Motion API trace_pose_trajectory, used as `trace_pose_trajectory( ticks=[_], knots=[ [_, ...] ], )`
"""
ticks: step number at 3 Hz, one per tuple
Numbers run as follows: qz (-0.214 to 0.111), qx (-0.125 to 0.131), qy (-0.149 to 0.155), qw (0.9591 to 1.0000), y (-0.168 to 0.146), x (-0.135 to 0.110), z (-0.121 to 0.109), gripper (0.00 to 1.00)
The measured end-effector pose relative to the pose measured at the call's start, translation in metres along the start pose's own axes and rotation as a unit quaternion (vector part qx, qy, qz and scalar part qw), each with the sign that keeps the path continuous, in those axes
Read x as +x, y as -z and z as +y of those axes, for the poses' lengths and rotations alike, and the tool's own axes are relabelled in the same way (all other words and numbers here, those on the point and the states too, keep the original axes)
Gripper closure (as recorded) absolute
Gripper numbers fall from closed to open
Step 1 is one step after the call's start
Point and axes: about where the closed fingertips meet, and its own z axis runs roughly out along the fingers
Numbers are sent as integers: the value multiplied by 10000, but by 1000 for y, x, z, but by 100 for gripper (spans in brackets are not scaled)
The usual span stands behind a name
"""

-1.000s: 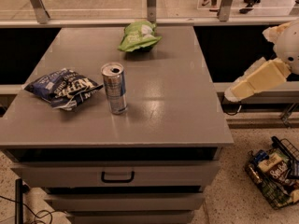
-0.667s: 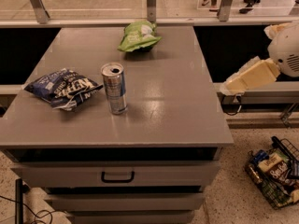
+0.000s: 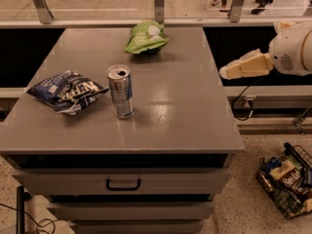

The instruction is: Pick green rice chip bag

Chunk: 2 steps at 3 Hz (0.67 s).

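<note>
Currently: gripper hanging right of the table, bag lying at the far edge

The grey table [image 3: 195, 126] with drawers is filling most of the view. The white robot arm [image 3: 292, 50] is reaching in from the right. Its cream gripper [image 3: 230, 71] is hanging off the table's right side, level with the far half and apart from everything on the table. Cannot tell how open it is; nothing is showing in its hold. A wire basket [image 3: 287, 179] of packets is sitting on the floor, near right. The dark blue chip bag [image 3: 66, 90] is lying at the left. The green rice chip bag [image 3: 145, 37] is lying at the far edge, near the middle, well apart from the gripper. The can [image 3: 120, 90] is standing upright just right of the blue bag.
</note>
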Motion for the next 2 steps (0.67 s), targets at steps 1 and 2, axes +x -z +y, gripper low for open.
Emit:
trace_pose_trajectory(
  ticks=[1, 2],
  knots=[
    [-290, -24, -266, 9992, -35, 2, -14, 0],
    [-357, -181, -376, 9985, -73, 0, -24, 0]
  ],
)
